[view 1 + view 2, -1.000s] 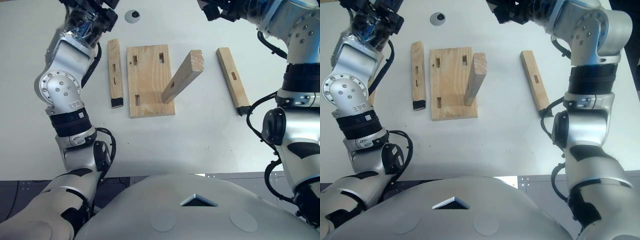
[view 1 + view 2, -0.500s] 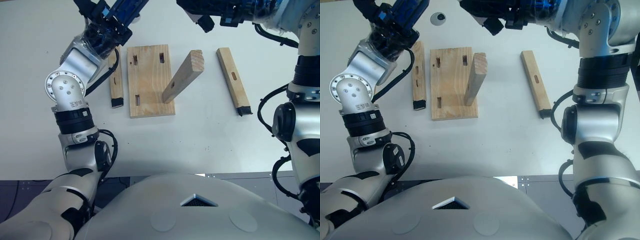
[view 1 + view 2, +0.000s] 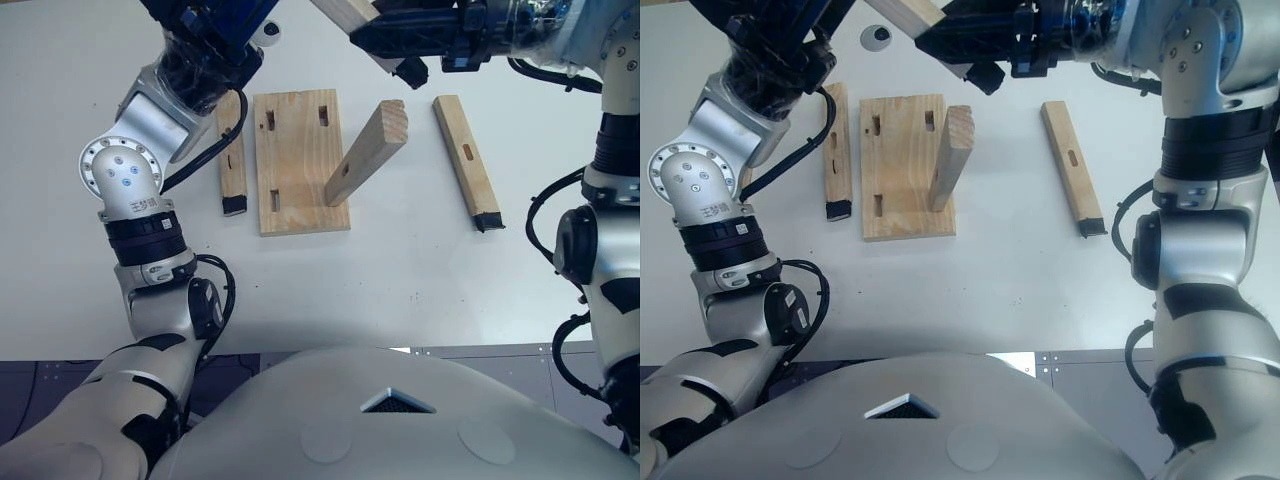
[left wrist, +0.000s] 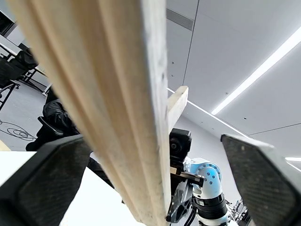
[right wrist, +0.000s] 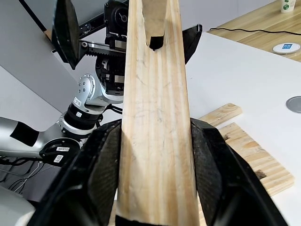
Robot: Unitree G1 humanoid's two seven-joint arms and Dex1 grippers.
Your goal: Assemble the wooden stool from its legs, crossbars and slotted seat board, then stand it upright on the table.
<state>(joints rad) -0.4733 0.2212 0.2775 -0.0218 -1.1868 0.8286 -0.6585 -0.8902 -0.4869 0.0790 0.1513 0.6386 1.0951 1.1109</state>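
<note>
We see both arms up over the far edge of the desk (image 3: 400, 280), with two wood pieces meeting in the air.
The right wrist view gives us the right gripper (image 5: 155, 141) with its jaws clamped on a slotted piece (image 5: 153, 94), and the end of a second piece (image 4: 108, 94) sits in that slot. The left wrist view gives us the left gripper (image 4: 155, 179) with jaws spread apart and the slotted piece between them, plus ceiling light strips (image 4: 254, 75). In the head views we see the seat board (image 3: 300, 160) flat mid-desk. A tilted leg (image 3: 368, 150) stands at its right edge, a flat leg (image 3: 230, 145) lies just left, and another leg (image 3: 465, 160) lies apart to the right. A small round grey thing (image 3: 877, 36) lies far off.
</note>
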